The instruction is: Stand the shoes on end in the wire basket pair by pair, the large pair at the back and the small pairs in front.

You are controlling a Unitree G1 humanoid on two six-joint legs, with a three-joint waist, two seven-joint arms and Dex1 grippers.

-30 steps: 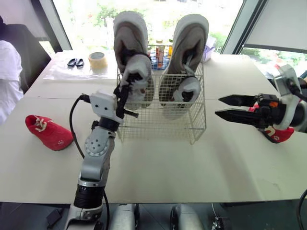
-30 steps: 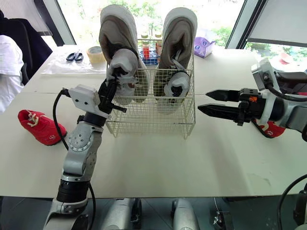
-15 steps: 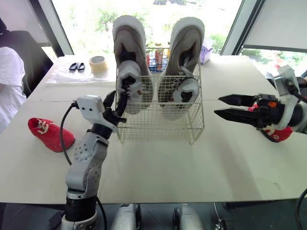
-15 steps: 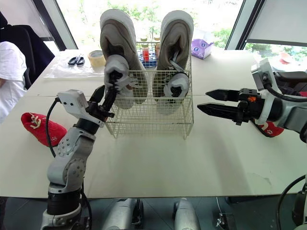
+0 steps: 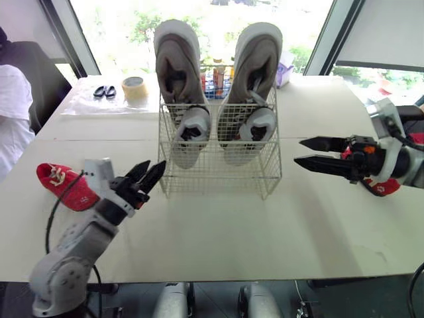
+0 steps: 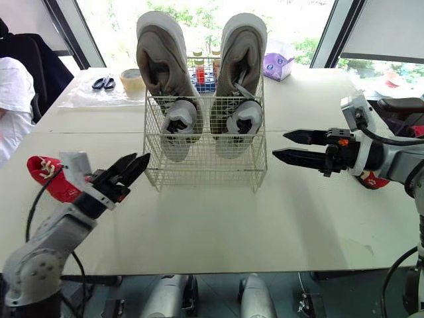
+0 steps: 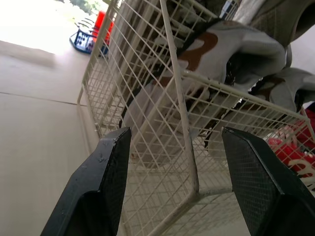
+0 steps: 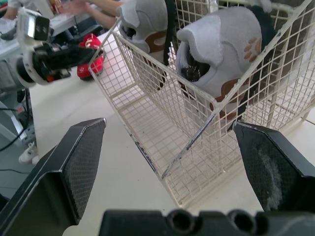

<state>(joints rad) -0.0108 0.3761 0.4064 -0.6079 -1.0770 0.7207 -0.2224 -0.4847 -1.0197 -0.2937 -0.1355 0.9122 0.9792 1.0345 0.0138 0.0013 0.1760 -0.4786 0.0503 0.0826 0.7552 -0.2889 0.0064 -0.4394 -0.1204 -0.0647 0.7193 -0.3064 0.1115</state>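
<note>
Mid-frame on the table, the basket already holds the large shoes on end at its back, with a small grey pair upright just ahead of them. Both grippers are spread wide and empty. The left gripper is low at lower left, near the basket's front corner. The right gripper hovers at the right, level with the basket's side. One red shoe lies at the left edge, just behind the left gripper, and its mate sits far right, partly hidden behind the right gripper. From where I stand, the danger is an arm swinging into the mesh, shoving the light basket and tipping those tall shoes. A poor hold on the half-hidden mate could also drop it.
</note>
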